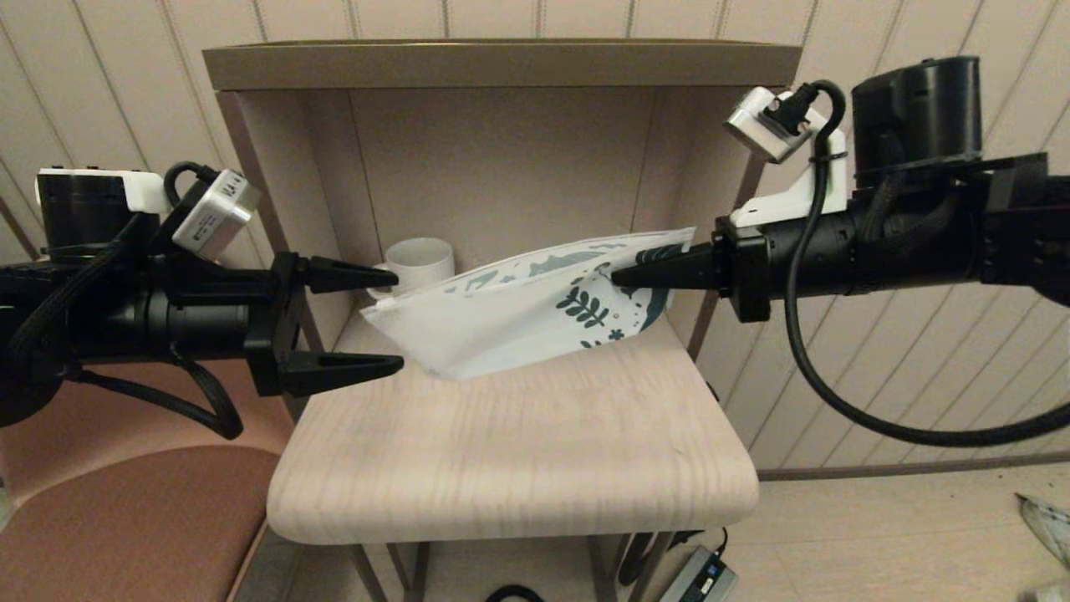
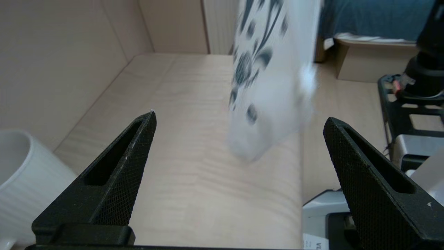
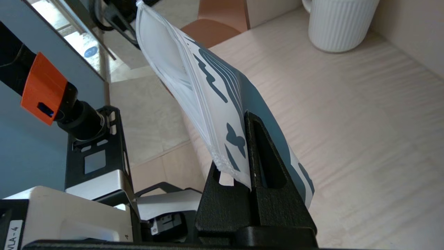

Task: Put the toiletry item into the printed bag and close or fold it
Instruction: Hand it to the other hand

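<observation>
your right gripper point(image 1: 623, 276) is clamped on the printed end of the bag point(image 1: 518, 313), its two fingers pressed together with the leaf-patterned edge pinched between them. in the right wrist view the bag point(image 3: 208, 90) rises out of the closed fingers and stands on edge, its sealed strip running away from the camera. from the head view the bag hangs slanted, the gripped end higher on the robot's right and the plain white end lower toward the left, with the bottom corner touching or just above the table point(image 1: 518, 468); you cannot tell which.

your left gripper point(image 1: 380, 319) sits at the left edge of the table with its fingers spread wide, holding nothing. it is just beside the bag's plain end but apart from it. in the left wrist view the bag point(image 2: 270, 83) hangs blurred between and beyond the two open fingers point(image 2: 114, 177).

a ribbed white mug point(image 1: 418, 264) stands at the back of the table, behind the bag and near the upper finger of your left gripper. the tube does not show in any view, so you cannot tell whether it is inside the bag.
</observation>
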Robot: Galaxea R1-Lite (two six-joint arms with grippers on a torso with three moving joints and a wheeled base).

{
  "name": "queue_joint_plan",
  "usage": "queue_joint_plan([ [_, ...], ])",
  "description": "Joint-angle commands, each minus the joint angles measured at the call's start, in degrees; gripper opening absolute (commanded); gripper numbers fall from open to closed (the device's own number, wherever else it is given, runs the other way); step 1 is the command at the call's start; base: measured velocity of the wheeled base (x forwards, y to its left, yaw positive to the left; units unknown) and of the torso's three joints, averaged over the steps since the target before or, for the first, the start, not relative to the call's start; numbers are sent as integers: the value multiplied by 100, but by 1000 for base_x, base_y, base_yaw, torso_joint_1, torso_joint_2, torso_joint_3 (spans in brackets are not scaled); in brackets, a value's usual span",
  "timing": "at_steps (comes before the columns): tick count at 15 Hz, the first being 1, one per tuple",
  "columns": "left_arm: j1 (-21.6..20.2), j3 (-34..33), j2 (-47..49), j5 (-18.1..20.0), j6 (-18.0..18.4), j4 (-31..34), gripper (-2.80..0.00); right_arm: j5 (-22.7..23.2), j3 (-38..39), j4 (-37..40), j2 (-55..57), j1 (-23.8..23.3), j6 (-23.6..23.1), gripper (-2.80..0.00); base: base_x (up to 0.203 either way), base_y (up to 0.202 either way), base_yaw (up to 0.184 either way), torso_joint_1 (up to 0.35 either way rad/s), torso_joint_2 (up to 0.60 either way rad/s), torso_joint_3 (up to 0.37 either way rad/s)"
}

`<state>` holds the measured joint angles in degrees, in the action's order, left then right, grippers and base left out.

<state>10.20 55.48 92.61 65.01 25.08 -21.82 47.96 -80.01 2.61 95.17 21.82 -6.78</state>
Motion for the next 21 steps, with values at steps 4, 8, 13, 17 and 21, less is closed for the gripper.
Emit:
queue_joint_plan([
  [4, 366, -27, -114, 66, -38, 65, 0, 65, -62, 3, 177, 138, -26, -280, 0, 0, 0, 0, 0, 0],
  [8, 668, -153, -22, -15, -20, 134, 0, 65, -277, 3, 158, 138, -33, -280, 0, 0, 0, 0, 0, 0],
  [13, 668, -102, 21, -33, -29, 139, 0, 182, -167, 3, 149, 138, -26, -280, 0, 0, 0, 0, 0, 0],
  [17, 668, -95, 29, -33, -29, 143, 0, 249, -129, 3, 151, 182, -34, -280, 0, 0, 0, 0, 0, 0],
  [21, 668, -99, 20, -33, -29, 143, 0, 249, -191, 7, 125, 182, -25, -280, 0, 0, 0, 0, 0, 0],
])
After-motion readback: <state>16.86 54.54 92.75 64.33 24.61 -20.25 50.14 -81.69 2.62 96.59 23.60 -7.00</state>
